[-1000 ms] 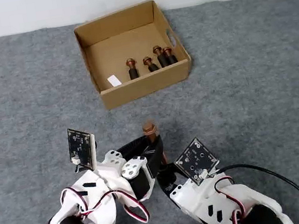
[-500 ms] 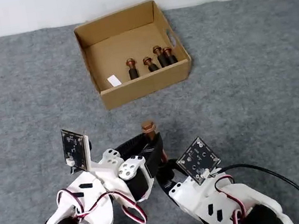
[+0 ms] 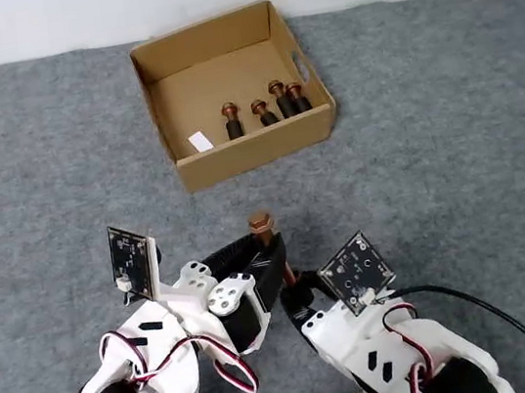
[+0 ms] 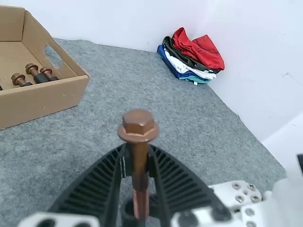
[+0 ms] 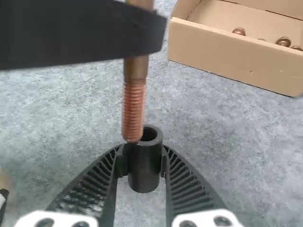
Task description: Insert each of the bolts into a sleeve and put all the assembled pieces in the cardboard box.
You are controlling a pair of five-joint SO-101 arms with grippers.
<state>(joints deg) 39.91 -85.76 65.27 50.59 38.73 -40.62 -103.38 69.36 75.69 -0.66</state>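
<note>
Left wrist view: a copper-coloured hex-head bolt [image 4: 138, 127] stands upright, its smooth shank clamped between the black ribbed fingers of the left gripper [image 4: 138, 153], the head above the fingertips.
Bolt's look: a six-sided head with a flange under it, a plain shank, then a threaded lower end [image 5: 133, 113].
Sleeve: a short black cylindrical sleeve [image 5: 144, 170] with an open bore stands upright, gripped at its sides by the right gripper [image 5: 142, 153].
Bolt and sleeve: the threaded tip sits at the rim of the bore, slightly off to one side; whether it has gone in cannot be told.
Place on the table: both grippers meet over the grey carpet [image 3: 450, 129], well short of the box, with the bolt head [image 3: 262, 223] uppermost.
Box: an open brown cardboard box [image 3: 254, 153] holds four assembled bolt-and-sleeve pieces [image 3: 265, 107] in a row along its near wall, beside a small white slip [image 3: 200, 142].
Background: a pile of folded clothes [image 4: 191, 54] lies in the corner by the wall.
Change: over the last second the circuit board on the left wrist has kept much the same angle, and the board on the right wrist has shifted slightly away from the left arm; the bolt head and the box contents have kept their places.
</note>
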